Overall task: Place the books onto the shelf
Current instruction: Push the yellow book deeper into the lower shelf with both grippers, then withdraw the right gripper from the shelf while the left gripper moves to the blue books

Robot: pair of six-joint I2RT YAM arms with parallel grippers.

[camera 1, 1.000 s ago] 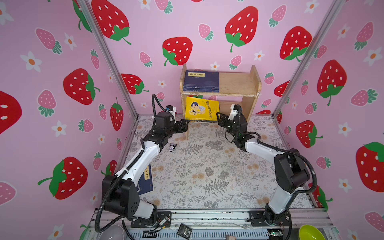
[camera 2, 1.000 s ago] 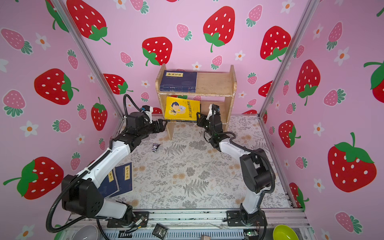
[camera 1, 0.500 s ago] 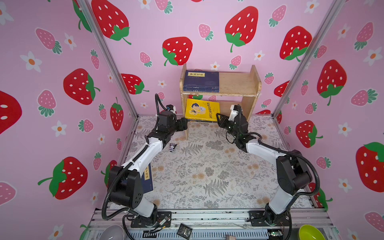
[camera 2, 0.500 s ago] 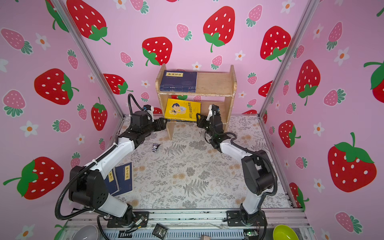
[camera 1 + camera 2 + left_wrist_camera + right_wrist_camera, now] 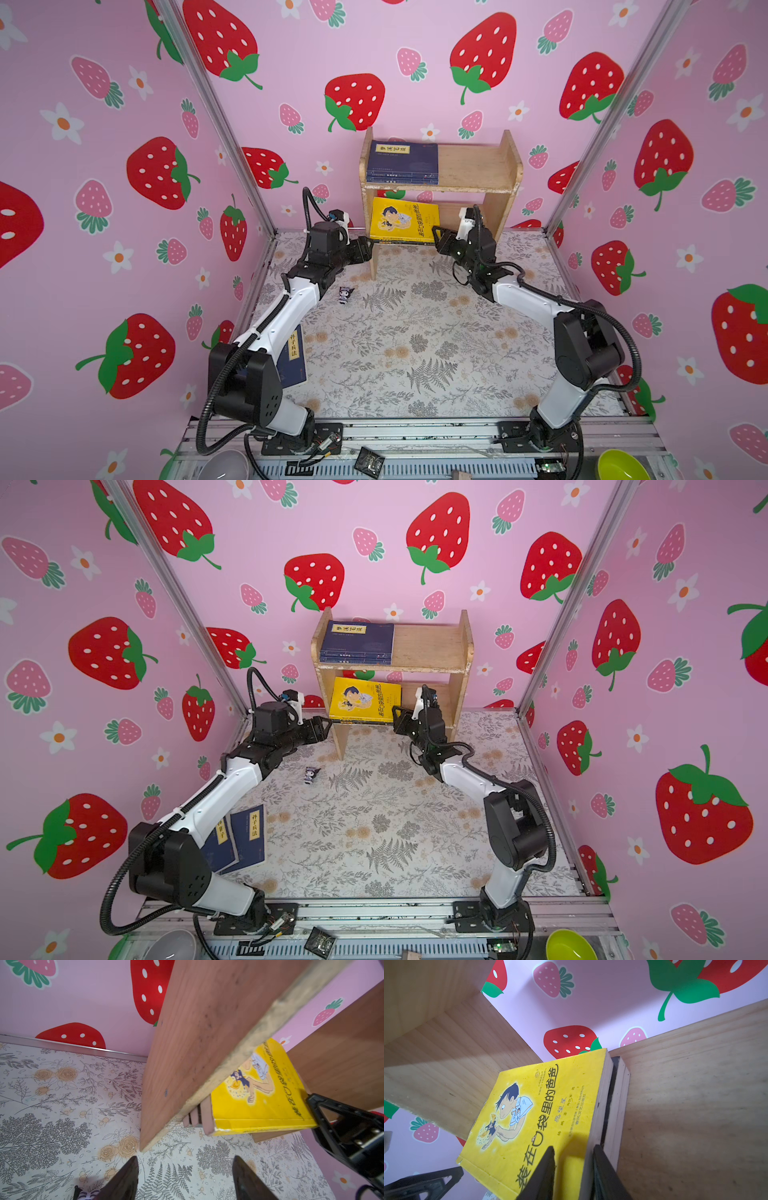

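While the yellow book (image 5: 404, 220) lies on the lower tier of the shelf (image 5: 473, 166), centre-back of the frame in both top views, the right gripper (image 5: 574, 1147) pinches its near edge: one finger on the cover, the other against the page block (cf. right wrist view). The book rests on a lower stack (image 5: 616, 1105) of at least two vols., one dark, and its front edge looks to overhang the tier a little. The left gripper (image 5: 185, 1157) is spread w/ nothing between the fingers, high over the floral mat (image 5: 415, 332), about level with the lower tier, just beside the shelf's left side panel. Step in hand, as I judge it: seating the yellow book fully. To do it well, prob. push straight toward the back wall, keep the cover level so it slides over the stack instead of dragging it, and let go only once the spine sits flush w/ the books below. The shelf looks light, so the free arm could brace the side panel against sliding. On the upper tier, left half, sits a navy stack (image 5: 402, 162); its yellow label is too small to read w/ certainty. Two navy books (image 5: 245, 837) wait on the mat, lower left of the frame, partly under the left arm. A small figurine (image 5: 345, 294) stands on the mat left of centre. Legible text: yellow cover 装在口袋里的爸爸, subtitle 愿望星, publisher line approx. 春风文艺出版社; one floor book's label 孙子兵法, the other's partly hidden.
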